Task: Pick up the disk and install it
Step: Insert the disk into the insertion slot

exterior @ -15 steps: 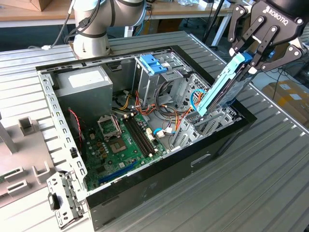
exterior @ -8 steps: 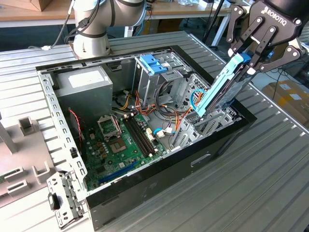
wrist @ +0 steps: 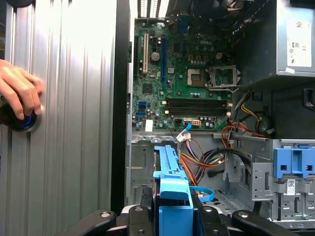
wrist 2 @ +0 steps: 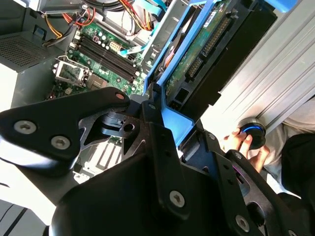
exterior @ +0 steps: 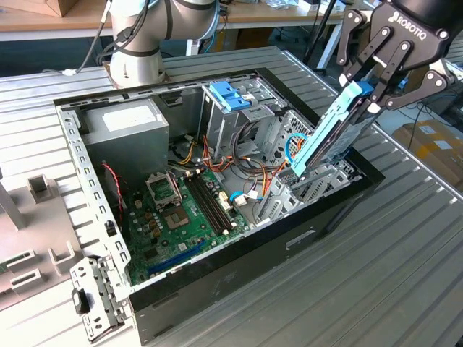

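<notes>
Right at the wrist, the gripper [wrist: 172, 219] was clamped on the light blue end of the disk [exterior: 329, 134], its jaws pressing the carrier frame from both sides. In the exterior view the disk hung tilted. Its upper end was above the rim of the open computer case [exterior: 239, 246], and its lower end was down among the metal bays at the exterior view's right, just beside orange and blue cables [exterior: 286, 155]. Whether that lower end touched a bay could not be told.

Just past the disk, the green motherboard [wrist: 182, 73] lay flat on the case floor, its memory slots and bare processor socket showing. Farther in stood the metal drive cage [exterior: 253, 123] with a blue-latched bracket [exterior: 230, 94] on top, and beyond that the grey power supply [exterior: 123, 126] sat in the far corner.

Outside the case, on the ribbed metal table [exterior: 376, 289], a person's hand [wrist: 18, 91] rested on a dark round knob [wrist: 22, 122] with a blue ring, well apart from the disk. A loose metal bracket [exterior: 94, 303] lay by the case's opposite corner. Farthest off, the arm's base [exterior: 137, 61] stood behind the case.
</notes>
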`<act>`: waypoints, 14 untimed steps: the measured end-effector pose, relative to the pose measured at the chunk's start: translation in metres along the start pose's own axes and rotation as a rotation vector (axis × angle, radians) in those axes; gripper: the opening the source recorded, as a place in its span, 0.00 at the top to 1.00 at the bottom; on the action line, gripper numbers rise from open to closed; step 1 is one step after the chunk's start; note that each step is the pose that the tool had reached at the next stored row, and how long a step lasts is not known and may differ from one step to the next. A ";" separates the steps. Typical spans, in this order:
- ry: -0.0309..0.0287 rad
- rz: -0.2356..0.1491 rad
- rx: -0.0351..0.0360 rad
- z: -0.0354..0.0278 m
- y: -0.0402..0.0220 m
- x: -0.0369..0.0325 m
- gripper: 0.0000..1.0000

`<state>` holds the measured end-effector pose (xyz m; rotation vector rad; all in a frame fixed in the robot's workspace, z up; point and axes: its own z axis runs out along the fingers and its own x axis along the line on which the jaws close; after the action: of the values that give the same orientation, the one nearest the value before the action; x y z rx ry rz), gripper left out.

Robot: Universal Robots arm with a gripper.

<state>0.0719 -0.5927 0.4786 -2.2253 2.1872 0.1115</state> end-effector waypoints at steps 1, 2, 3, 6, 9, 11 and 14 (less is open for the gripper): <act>0.0000 0.000 0.0000 0.0001 0.0001 0.0000 0.63; 0.0000 0.000 0.0000 0.0002 0.0004 0.0000 0.63; 0.0000 0.000 0.0000 0.0004 0.0006 0.0000 0.63; 0.0000 0.000 0.0000 0.0011 0.0014 0.0001 0.63; 0.0000 0.000 0.0000 0.0014 0.0017 0.0001 0.63; 0.0001 0.000 0.0000 0.0016 0.0018 0.0001 0.63; 0.0000 0.000 0.0000 0.0020 0.0019 0.0001 0.63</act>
<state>0.0700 -0.5927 0.4767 -2.2254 2.1872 0.1114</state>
